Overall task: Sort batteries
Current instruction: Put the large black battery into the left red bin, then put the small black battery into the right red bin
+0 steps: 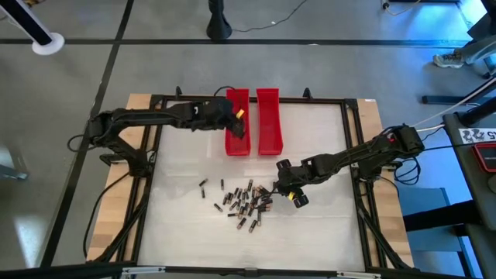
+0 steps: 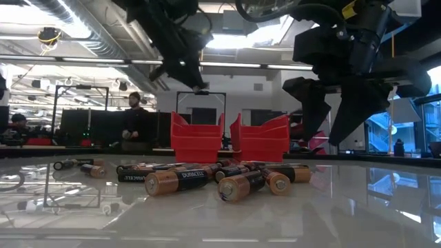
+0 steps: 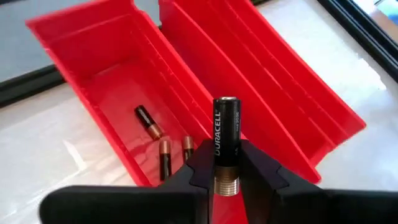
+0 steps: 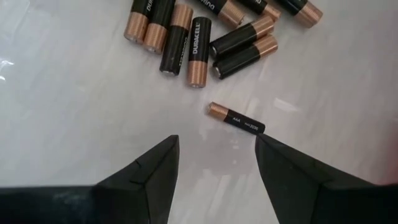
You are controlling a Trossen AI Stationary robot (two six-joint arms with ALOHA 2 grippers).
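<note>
Two arms (image 1: 155,116), left over tray (image 1: 237,143), gripping battery (image 3: 226,134)

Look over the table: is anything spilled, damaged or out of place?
Nothing stands out. The loose batteries lie scattered on the table, unsorted as expected. Three small ones already lie in the left tray. The left gripper holds one battery over it; the right gripper is open above a small battery.

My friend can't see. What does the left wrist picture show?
The left end effector grips one black and copper battery upright above two red trays. The nearer tray already holds three small batteries; no batteries show in the other tray.
</note>
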